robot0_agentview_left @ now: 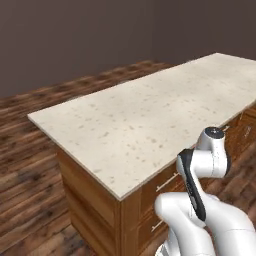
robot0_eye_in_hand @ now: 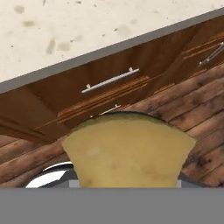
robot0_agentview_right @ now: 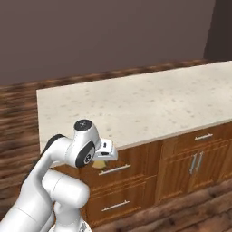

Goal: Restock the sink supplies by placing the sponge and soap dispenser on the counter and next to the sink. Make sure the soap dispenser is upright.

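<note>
One of the two supplies is in hand at this moment: the flat yellow-green sponge (robot0_eye_in_hand: 129,151) fills the lower middle of the hand view, sitting right at the gripper's tips, and in the right base view a sliver of yellow shows under the white two-finger gripper (robot0_agentview_right: 103,159). The jaws look closed on the sponge, partly spread by its width.

Just beyond it, the gripper is held out in front of the brown wooden cabinet drawers with slim metal handles (robot0_agentview_right: 115,169), higher than the edge of the beige speckled stone counter (robot0_agentview_left: 150,115). Beyond that edge the counter stretches away bare; no sink or soap bottle can be made out on this stretch.

So the step in hand seems to be carrying the sponge toward its place. The next move, as I judge it, calls for keeping the hand above counter level and bringing arm and base along until the sink comes into sight, then setting the sponge down beside it.
</note>
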Motion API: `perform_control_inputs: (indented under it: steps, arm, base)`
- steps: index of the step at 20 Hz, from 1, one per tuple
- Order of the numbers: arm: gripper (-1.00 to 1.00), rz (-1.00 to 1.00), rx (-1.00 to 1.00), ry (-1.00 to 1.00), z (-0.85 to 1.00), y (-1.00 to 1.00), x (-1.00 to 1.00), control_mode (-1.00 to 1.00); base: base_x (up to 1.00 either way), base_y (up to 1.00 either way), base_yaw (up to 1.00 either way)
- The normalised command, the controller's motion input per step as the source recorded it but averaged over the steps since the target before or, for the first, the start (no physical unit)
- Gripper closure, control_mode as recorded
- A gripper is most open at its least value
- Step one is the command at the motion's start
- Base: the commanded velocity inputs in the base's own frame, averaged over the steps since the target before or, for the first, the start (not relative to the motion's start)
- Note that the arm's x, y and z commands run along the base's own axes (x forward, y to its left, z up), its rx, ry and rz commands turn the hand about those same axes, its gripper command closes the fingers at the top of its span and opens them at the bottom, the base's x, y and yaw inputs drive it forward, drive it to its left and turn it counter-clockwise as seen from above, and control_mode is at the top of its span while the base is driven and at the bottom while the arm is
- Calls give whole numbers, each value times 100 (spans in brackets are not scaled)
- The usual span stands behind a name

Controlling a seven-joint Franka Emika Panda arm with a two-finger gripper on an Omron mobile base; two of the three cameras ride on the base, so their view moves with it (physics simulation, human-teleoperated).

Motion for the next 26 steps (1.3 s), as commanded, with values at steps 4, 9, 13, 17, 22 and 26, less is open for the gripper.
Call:
perform_control_inputs:
  steps: [4, 9, 13, 17, 22, 26]
  arm:
    - [100, 0, 0, 0, 0, 0, 0, 100]
    - [100, 0, 0, 0, 0, 0, 0, 100]
    - [100, 0, 0, 0, 0, 0, 0, 100]
    - [100, 0, 0, 0, 0, 0, 0, 100]
    - [100, 0, 0, 0, 0, 0, 0, 100]
    - [100, 0, 0, 0, 0, 0, 0, 100]
  base:
    - [-49, 99, 61]
    - [-40, 100, 60]
    - [-25, 100, 58]
    - [-10, 100, 59]
    - [-2, 100, 59]
    - [0, 99, 59]
